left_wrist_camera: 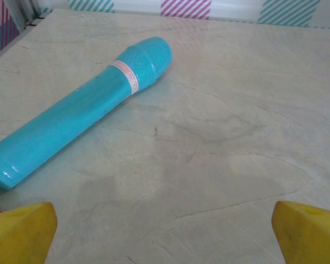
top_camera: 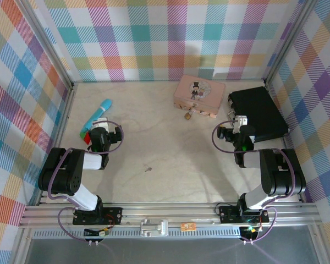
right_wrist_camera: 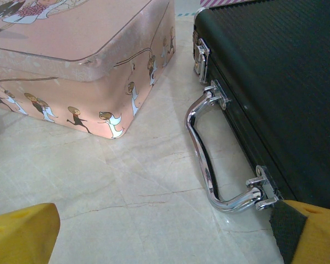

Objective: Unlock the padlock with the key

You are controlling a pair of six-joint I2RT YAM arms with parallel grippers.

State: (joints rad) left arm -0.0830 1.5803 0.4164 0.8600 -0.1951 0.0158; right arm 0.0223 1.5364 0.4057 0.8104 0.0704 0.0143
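Note:
The tiny brass padlock (top_camera: pixel 187 114) hangs at the front of the pink picture tin (top_camera: pixel 199 94), in the back middle of the table. The small dark key (top_camera: pixel 148 169) lies alone on the pale tabletop (top_camera: pixel 170 148), between the two arms and nearer the front. My left gripper (top_camera: pixel 100 127) is at the left, open, its yellow fingertips (left_wrist_camera: pixel 19 234) wide apart over bare table with nothing between them. My right gripper (top_camera: pixel 236 125) is at the right, also open, its fingertips (right_wrist_camera: pixel 22 234) spread beside the tin's corner (right_wrist_camera: pixel 113 129). Both grippers are well away from the key and the padlock.
A long turquoise tube (top_camera: pixel 97 116) lies just ahead of the left gripper (left_wrist_camera: pixel 165 236). A black case (top_camera: pixel 257 113) with a chrome handle (right_wrist_camera: pixel 201 148) sits right of the tin, close to the right gripper (right_wrist_camera: pixel 170 236). Checked walls enclose the table on three sides.

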